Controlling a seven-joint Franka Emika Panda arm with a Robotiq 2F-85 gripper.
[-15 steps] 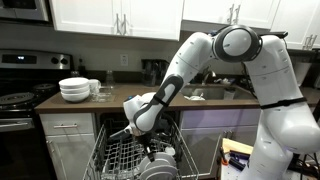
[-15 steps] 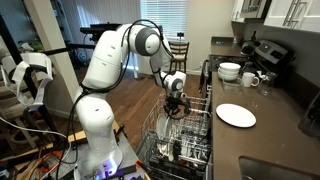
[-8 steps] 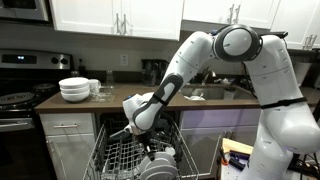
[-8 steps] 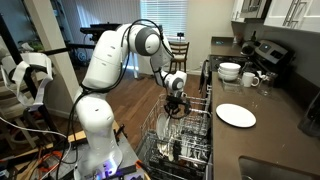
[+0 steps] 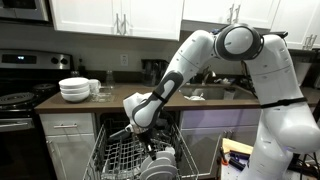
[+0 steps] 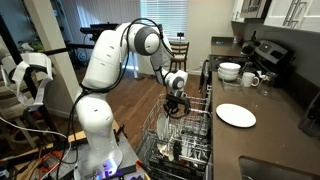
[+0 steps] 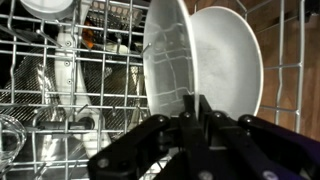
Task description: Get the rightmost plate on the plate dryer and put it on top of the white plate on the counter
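Note:
In the wrist view two plain white plates stand upright in the grey wire plate dryer [image 7: 60, 100]. My gripper [image 7: 195, 108] is shut on the top rim of the rightmost plate [image 7: 168, 60]; a second white plate [image 7: 230, 60] stands right behind it. In both exterior views the gripper [image 5: 150, 140] [image 6: 176, 108] reaches down into the pulled-out rack [image 5: 118, 158] [image 6: 190, 135]. The small flat white plate [image 6: 236, 115] lies on the dark brown counter [image 6: 275, 135], apart from the gripper.
A stack of deep white bowls [image 5: 74, 89] [image 6: 229, 71] and mugs [image 6: 250, 78] stand on the counter near the stove [image 5: 15, 100]. Glasses and other dishes stand in the rack [image 7: 60, 50]. White cabinet fronts [image 5: 65, 145] flank the rack.

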